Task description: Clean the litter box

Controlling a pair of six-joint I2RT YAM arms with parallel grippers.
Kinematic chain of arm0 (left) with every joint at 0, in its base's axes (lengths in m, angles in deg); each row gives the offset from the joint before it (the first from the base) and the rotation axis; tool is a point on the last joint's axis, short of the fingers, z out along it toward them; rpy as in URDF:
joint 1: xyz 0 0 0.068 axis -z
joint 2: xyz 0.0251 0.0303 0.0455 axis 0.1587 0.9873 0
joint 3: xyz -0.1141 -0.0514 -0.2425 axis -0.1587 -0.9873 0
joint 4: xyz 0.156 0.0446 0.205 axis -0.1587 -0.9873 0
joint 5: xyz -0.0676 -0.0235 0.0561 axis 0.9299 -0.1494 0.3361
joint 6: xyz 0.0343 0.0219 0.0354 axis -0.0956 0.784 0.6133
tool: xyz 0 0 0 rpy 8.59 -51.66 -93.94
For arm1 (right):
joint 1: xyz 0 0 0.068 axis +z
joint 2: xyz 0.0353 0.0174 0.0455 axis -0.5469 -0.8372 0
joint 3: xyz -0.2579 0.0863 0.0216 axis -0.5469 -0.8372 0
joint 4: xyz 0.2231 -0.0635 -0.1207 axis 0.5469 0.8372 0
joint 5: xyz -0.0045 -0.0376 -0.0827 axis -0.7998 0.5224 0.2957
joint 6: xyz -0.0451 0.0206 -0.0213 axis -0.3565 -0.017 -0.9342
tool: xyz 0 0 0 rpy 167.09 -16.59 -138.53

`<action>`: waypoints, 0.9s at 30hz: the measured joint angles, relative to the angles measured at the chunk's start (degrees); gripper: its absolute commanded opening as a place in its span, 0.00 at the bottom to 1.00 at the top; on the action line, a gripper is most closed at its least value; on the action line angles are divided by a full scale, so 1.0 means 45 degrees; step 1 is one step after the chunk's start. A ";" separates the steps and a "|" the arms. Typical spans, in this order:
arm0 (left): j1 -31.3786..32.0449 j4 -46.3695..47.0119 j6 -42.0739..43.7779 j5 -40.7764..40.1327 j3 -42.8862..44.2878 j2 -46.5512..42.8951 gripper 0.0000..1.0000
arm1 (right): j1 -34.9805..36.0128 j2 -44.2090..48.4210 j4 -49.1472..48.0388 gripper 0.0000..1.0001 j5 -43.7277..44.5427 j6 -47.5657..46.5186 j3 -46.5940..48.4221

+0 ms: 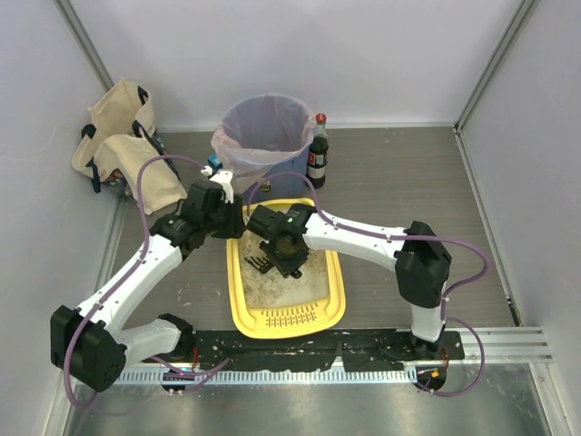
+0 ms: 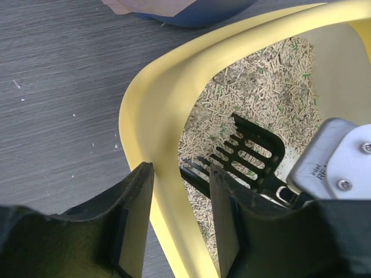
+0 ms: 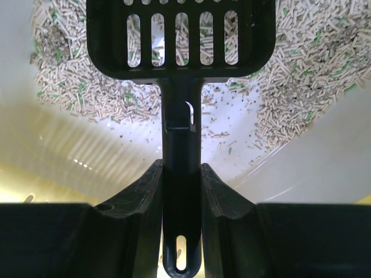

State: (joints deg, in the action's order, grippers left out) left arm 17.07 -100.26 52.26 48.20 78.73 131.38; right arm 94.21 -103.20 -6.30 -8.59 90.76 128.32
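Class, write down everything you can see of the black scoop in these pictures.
The scoop is black and looks like plastic: a wide head with long slots and a flat narrow handle with a hanging hole at its end. The right gripper is shut on the handle. The head reaches out inside the yellow litter box, over the beige pellets, which show through the slots; whether it touches them is unclear.
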 measured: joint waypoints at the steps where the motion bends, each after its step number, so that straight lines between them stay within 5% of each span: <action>1: 0.0000 -0.0019 0.0000 0.0053 0.0024 0.0039 0.44 | 0.0034 0.0000 -0.0223 0.01 0.0131 0.0005 -0.0136; 14: -0.0053 -0.0126 0.0049 0.0170 0.0209 0.0316 0.38 | 0.0359 0.0214 -0.4061 0.02 0.1773 0.0058 -0.2837; 27: -0.0049 -0.0121 0.0044 0.0170 0.0277 0.0389 0.39 | 0.0665 0.2074 -0.4716 0.01 0.2574 0.0957 -0.4182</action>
State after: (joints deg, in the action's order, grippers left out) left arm 16.85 -100.81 52.46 48.96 79.98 133.13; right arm 97.20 -93.86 -27.53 3.00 95.07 109.50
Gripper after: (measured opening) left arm 0.387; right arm 0.319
